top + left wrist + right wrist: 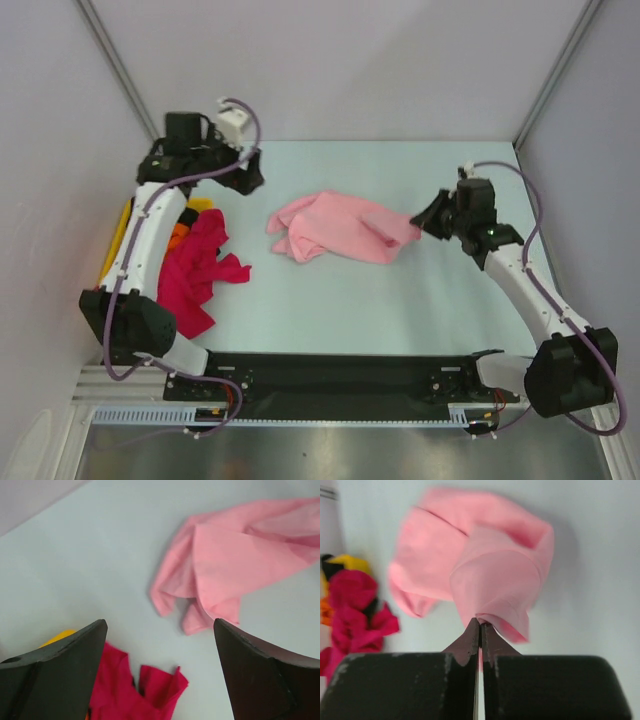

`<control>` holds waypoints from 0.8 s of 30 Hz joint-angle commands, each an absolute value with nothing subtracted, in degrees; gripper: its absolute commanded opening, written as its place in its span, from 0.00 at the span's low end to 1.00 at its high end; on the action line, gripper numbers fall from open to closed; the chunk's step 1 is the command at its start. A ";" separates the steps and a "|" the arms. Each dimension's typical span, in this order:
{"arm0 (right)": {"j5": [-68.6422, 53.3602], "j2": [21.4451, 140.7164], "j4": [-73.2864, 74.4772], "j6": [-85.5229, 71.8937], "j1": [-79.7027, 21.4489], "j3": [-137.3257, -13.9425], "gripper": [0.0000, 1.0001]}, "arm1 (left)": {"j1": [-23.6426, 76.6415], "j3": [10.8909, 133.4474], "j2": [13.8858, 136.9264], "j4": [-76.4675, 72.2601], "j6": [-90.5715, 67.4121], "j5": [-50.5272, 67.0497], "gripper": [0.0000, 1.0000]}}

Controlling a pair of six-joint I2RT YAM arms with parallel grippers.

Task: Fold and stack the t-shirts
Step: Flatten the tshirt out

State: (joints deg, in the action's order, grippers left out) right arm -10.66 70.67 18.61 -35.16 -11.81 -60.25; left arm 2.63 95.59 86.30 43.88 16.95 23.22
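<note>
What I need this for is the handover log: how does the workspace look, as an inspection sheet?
Surface: pale blue-green table, no spills or marks seen.
Job's things: light pink t-shirt crumpled mid-table, not yet folded; magenta-red t-shirt heaped at the left, orange cloth showing beside it; no stack yet.
Clutter: yellow tray at the left edge, mostly hidden by the left arm.
Grippers: right gripper jaws shut on the pink shirt's right edge; left gripper jaws open, holding nothing.
Cables: purple cables run along both arms, none lying on the shirts.
Surroundings: plain pale walls; nothing else seen.
</note>
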 commanded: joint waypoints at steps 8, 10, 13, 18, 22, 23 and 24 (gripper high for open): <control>-0.13 58.54 36.98 -42.89 -6.16 -37.01 0.00 | 21.43 94.82 98.51 42.28 22.86 23.47 0.83; 5.60 58.36 41.80 -45.51 -3.79 -36.91 0.16 | 22.67 97.46 103.32 40.18 19.97 24.69 0.81; 13.96 57.66 40.54 -45.97 -2.72 -39.80 0.60 | 24.43 103.52 108.53 37.36 16.71 22.25 0.82; 17.66 62.74 27.44 -29.13 -16.05 -48.41 0.64 | 25.84 113.28 120.93 38.85 13.80 21.62 0.82; 18.02 72.14 20.32 -15.83 -31.79 -53.78 0.62 | 26.02 115.57 124.71 35.25 12.04 21.71 0.83; 17.23 76.07 19.17 -15.12 -33.99 -54.31 0.62 | 26.02 118.27 125.76 35.42 11.69 22.06 0.83; 15.49 77.68 17.77 -15.38 -34.19 -55.01 0.61 | 26.02 119.69 128.21 35.94 11.17 21.89 0.82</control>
State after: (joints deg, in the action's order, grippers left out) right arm 15.53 72.14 24.18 -24.01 -30.94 -53.17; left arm 25.82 113.43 125.75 38.20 13.89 21.98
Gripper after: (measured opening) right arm 0.619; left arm 0.822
